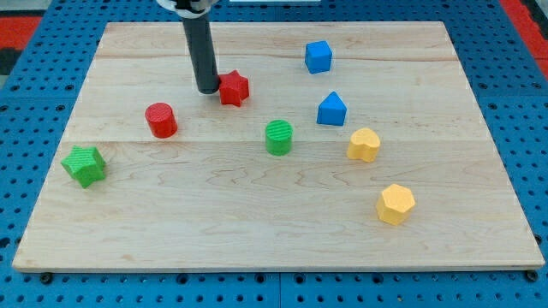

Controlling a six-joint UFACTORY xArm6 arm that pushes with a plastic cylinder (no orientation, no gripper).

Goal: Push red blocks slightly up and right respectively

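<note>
No fingers here, just my tip (208, 90), touching the red star block (234, 87) at its 9 o'clock. The red cylinder (160, 120) sits at the star's 8 o'clock. Both look light, hard and slidey on the tabletop (257, 222), so I'd push dead-centre.

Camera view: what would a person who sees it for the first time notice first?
The dark rod comes down from the view's top, and my tip sits right against the left side of the red star block. A red cylinder stands apart, lower and to the left. The other blocks lie scattered on the wooden board: two green, two blue and two yellow.
</note>
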